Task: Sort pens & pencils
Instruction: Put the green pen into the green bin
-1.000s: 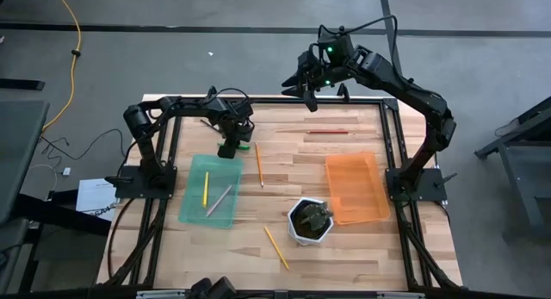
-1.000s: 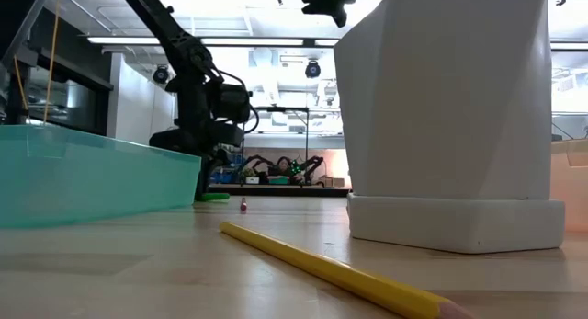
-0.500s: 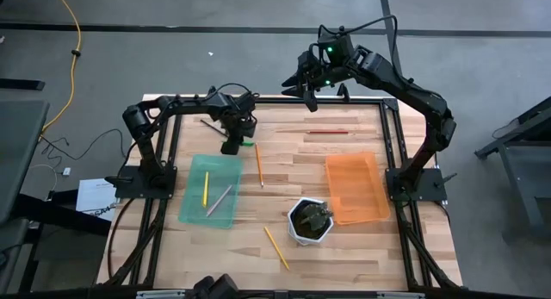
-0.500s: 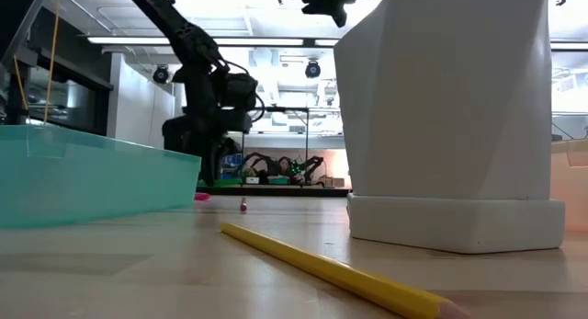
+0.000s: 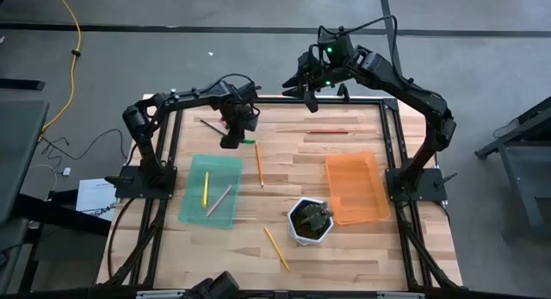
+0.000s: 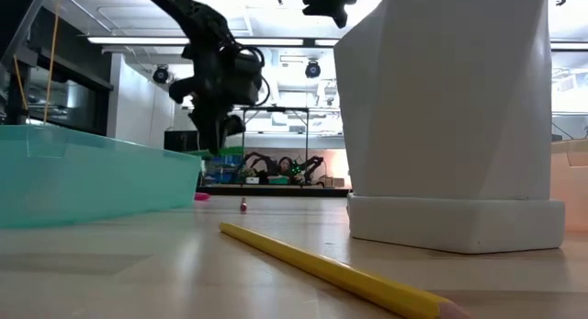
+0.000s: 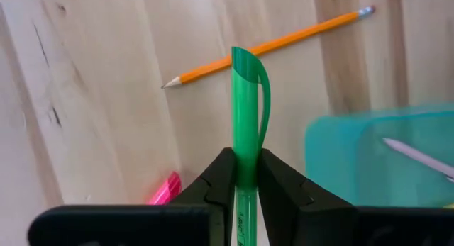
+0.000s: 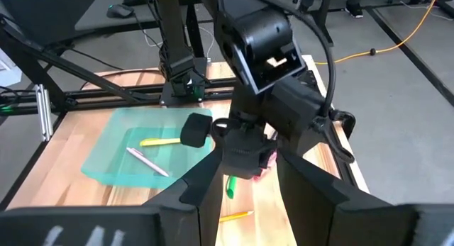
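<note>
Left end effector (image 7: 245,179) is clamped on the green pen (image 7: 245,111), lifted off the tabletop (image 5: 293,161) so you can carry it to the teal tray (image 5: 212,189).

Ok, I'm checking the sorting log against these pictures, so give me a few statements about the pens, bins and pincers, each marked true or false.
1. The left pincer is shut on the green pen. True.
2. The teal bin holds a yellow pen and a silver-grey pen. True.
3. The orange bin holds two pencils. False: nothing shows inside it.
4. The right pincer grips the red pencil. False: it hovers beyond the table's far edge holding nothing.
5. A pink pen lies on the wood below the left pincer. True.
</note>
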Motion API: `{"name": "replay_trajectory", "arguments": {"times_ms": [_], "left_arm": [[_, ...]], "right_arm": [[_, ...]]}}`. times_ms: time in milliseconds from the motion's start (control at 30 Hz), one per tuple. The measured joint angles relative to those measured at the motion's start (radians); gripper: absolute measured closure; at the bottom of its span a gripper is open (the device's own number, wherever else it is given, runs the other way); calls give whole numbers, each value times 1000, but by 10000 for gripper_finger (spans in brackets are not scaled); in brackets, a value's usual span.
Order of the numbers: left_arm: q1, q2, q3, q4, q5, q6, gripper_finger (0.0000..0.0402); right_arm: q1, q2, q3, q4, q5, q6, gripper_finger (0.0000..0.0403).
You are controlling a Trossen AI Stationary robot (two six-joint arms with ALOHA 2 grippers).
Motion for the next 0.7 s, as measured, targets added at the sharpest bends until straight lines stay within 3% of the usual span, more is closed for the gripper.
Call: {"name": "replay_trajectory", "arguments": {"times_ms": [700], "left_arm": [[-20,-300,15,-130,8,-111,364]], "right_arm": [[-26,0,0,-4,-1,-9,276]]}}
